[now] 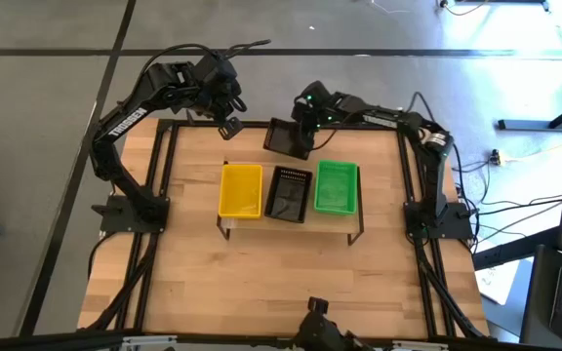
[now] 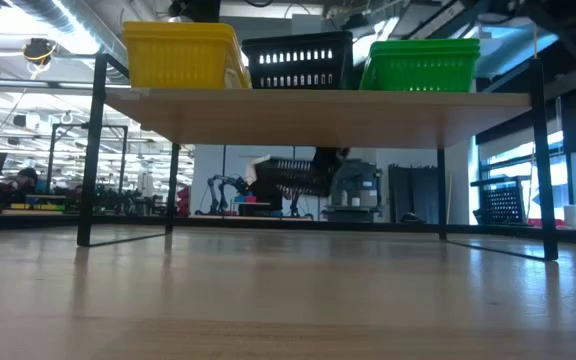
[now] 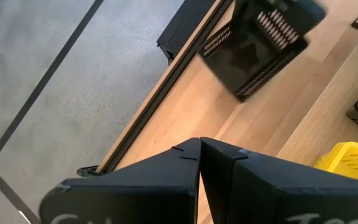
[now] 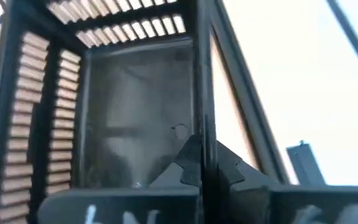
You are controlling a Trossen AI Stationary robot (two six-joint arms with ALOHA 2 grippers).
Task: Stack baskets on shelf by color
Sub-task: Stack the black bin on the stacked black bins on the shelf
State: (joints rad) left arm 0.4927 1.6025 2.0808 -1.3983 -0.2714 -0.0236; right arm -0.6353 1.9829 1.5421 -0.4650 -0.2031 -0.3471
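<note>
High view shows the right tool (image 1: 301, 136) clamped on the rim of a loose black slotted plastic basket (image 1: 283, 139) at upper centre, so the step is pickup, and next, I judge, comes lifting it onto the matching black basket (image 1: 289, 193) on the light-wood shelf (image 1: 353, 226).

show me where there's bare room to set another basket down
Free: the tabletop in front of the shelf. Crowded: the shelf, filled by the yellow basket, black basket and green basket.
</note>
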